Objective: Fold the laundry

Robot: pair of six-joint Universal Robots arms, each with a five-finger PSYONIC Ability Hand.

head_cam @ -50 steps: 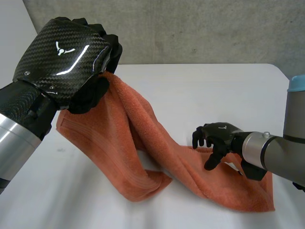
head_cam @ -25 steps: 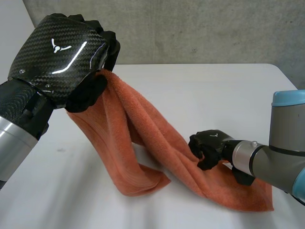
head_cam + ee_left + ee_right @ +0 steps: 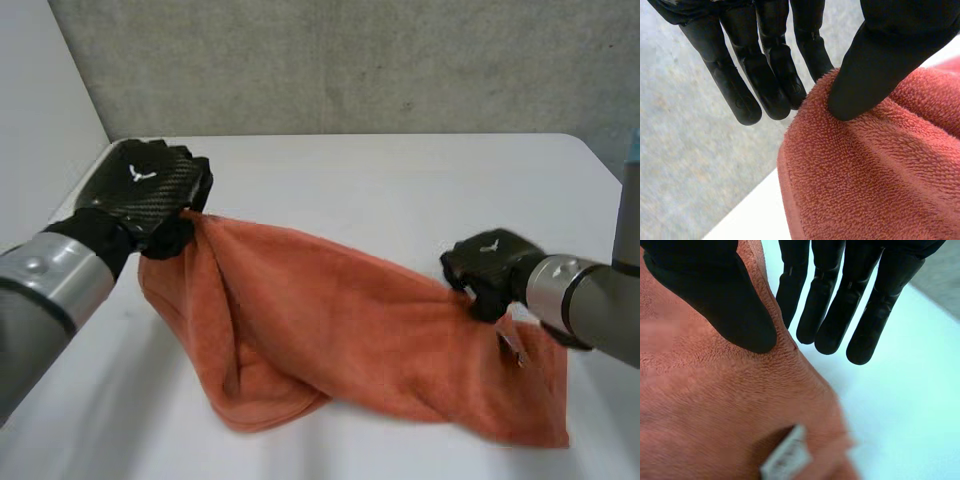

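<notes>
An orange towel (image 3: 330, 340) stretches across the white table (image 3: 400, 190), its upper edge pulled taut between my two hands. My left hand (image 3: 145, 195) holds the towel's left end above the table; in the left wrist view the thumb (image 3: 875, 70) presses the towel (image 3: 875, 170) against the fingers (image 3: 770, 75). At the towel's right end, my right hand (image 3: 485, 270) pinches the edge; the right wrist view has its thumb (image 3: 720, 300) on the towel (image 3: 715, 405) opposite the fingers (image 3: 840, 305). A white label (image 3: 785, 457) shows on the cloth below that hand.
A grey wall (image 3: 350, 60) runs behind the table's far edge. Bare tabletop lies beyond the towel and in front of it at the left.
My left hand has dropped from high up but is still well above the table at the far left. My right hand has shut on the towel's right edge and lifted it, drawing the cloth taut.
</notes>
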